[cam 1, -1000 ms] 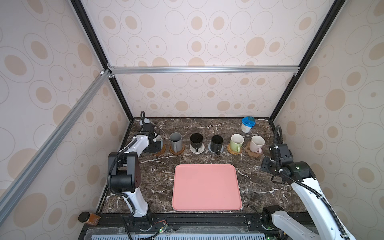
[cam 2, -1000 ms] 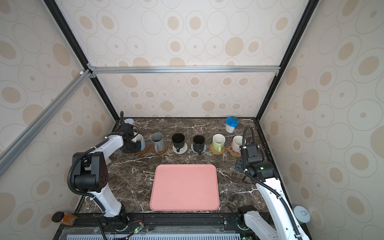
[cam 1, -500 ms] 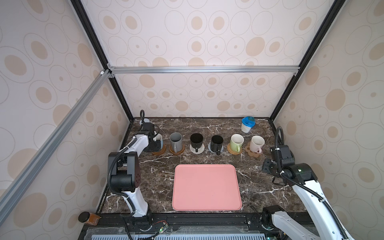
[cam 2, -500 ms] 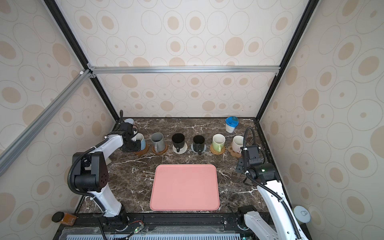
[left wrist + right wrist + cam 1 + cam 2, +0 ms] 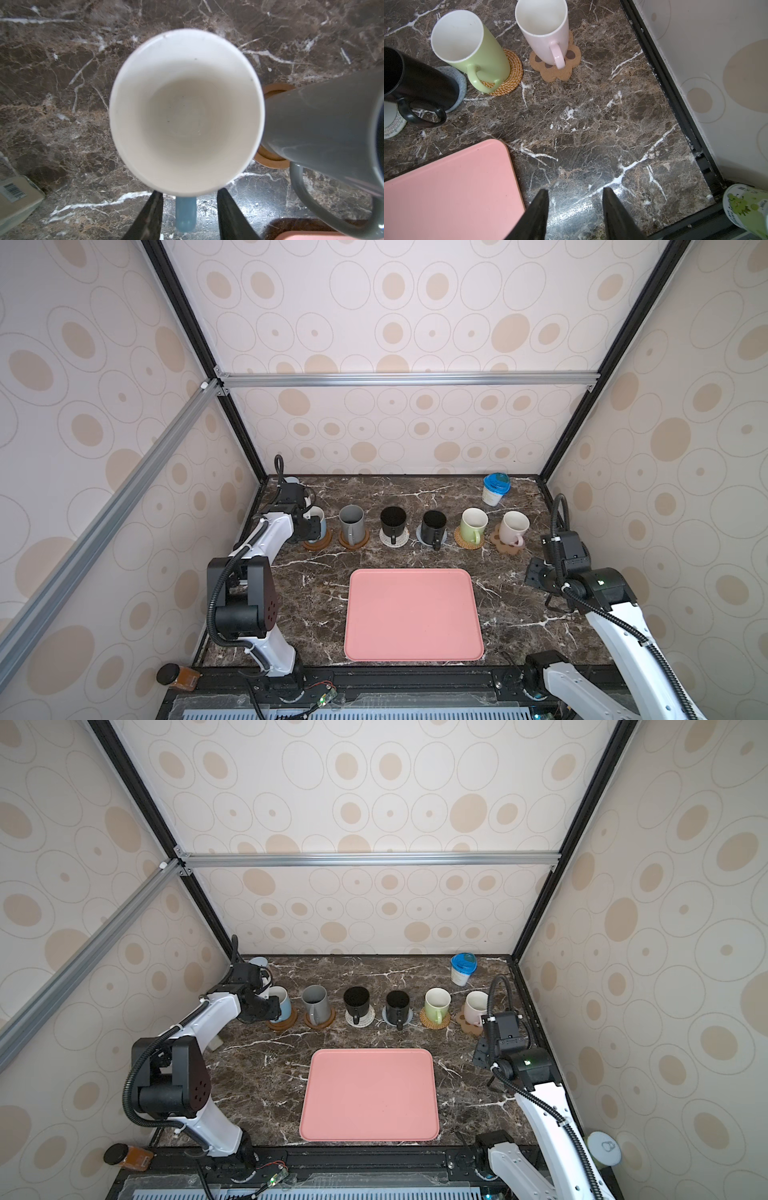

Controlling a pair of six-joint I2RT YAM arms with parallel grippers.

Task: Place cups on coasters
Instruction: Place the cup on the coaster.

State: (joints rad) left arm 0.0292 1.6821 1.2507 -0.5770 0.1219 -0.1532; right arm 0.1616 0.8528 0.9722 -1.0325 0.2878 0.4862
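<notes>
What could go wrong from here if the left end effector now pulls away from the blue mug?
1. The handle of the blue mug sits between the jaws of the open left end effector; a sideways retreat could hook it and drag the mug off its wooden coaster.
2. The grey mug stands close beside it; a nudged blue mug might knock into it.

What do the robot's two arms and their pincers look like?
Both arms have white tube-like links joined by chunky black joints. The left arm and right arm each carry a ribbed black cable looping alongside. A small green light glows on the right arm's black joint. The left gripper and right gripper are pairs of black, tapering prongs.
</notes>
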